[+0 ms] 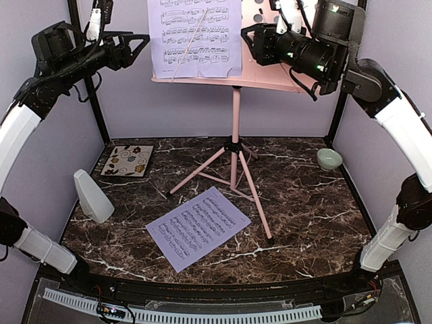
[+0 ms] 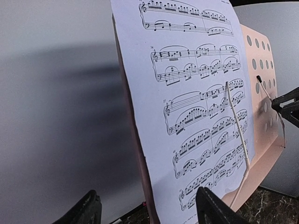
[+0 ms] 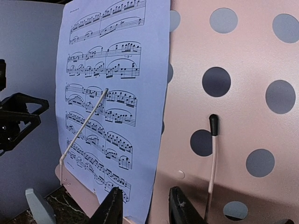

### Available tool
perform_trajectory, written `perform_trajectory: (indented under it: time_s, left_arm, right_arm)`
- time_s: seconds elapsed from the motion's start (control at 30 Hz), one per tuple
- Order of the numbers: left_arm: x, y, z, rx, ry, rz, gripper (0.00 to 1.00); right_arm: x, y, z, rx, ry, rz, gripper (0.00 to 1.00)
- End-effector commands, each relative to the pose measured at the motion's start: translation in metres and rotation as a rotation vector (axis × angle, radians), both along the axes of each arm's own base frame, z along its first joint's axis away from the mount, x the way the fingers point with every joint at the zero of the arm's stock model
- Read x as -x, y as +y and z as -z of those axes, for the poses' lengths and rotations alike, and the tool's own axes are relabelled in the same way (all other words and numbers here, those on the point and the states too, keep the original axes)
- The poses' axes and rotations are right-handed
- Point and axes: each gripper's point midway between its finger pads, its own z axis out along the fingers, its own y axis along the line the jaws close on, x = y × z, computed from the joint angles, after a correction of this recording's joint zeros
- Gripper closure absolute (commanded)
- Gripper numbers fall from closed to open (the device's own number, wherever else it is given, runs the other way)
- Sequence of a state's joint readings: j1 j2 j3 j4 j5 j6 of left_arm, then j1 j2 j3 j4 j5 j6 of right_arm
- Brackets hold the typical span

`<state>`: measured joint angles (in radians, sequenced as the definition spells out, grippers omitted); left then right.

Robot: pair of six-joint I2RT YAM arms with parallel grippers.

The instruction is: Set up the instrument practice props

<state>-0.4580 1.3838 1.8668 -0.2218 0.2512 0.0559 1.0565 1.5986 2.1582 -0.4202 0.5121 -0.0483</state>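
**A:** Sheet-music page (image 1: 196,37) number one sits on the left half of the pink music stand (image 1: 236,115), tucked behind its wire arm (image 3: 84,126). The left gripper (image 1: 138,42) hangs just left of it, jaws wide, holding nothing.

**B:** And the right gripper (image 1: 250,42)?

**A:** It's in front of the plate's bare right half. The fingers are narrowly apart, with nothing seen between them.

**B:** So the second page (image 1: 198,227), flat on the tabletop (image 1: 304,202) near the tripod legs, looks next.

**A:** I'd say so. Lift it by a corner, clear of the legs, and slip it behind the black-tipped wire (image 3: 213,149) without brushing the first sheet.

**B:** Surroundings?

**A:** A dark marbled tabletop, plain lavender walls (image 1: 169,108) and black posts. The metronome (image 1: 92,196) stands far left, the floral tile (image 1: 127,160) left, the green bowl (image 1: 329,159) far right.
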Motion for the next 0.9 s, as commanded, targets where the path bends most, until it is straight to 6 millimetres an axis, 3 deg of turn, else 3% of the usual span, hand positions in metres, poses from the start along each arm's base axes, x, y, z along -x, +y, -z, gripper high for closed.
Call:
perform_trajectory:
  time_s: [0.0, 0.23, 0.4, 0.63, 0.87]
  left_arm:
    - [0.013, 0.019, 0.002, 0.033, 0.035, -0.056, 0.27]
    - [0.017, 0.036, 0.026, 0.060, 0.157, -0.123, 0.20]
    - [0.015, 0.046, 0.063, 0.073, 0.305, -0.143, 0.20]
    - [0.016, 0.054, 0.132, 0.119, 0.531, -0.133, 0.19]
    - [0.023, 0.047, 0.227, 0.124, 0.795, -0.089, 0.20]
  right_arm:
    - [0.025, 0.000, -0.033, -0.077, -0.083, -0.108, 0.59]
    - [0.052, 0.013, -0.039, -0.074, -0.117, -0.270, 0.38]
    - [0.072, 0.024, -0.021, -0.042, -0.069, -0.401, 0.25]
    - [0.101, 0.030, 0.043, 0.040, 0.082, -0.508, 0.18]
    - [0.116, 0.018, 0.129, 0.044, 0.268, -0.522, 0.23]
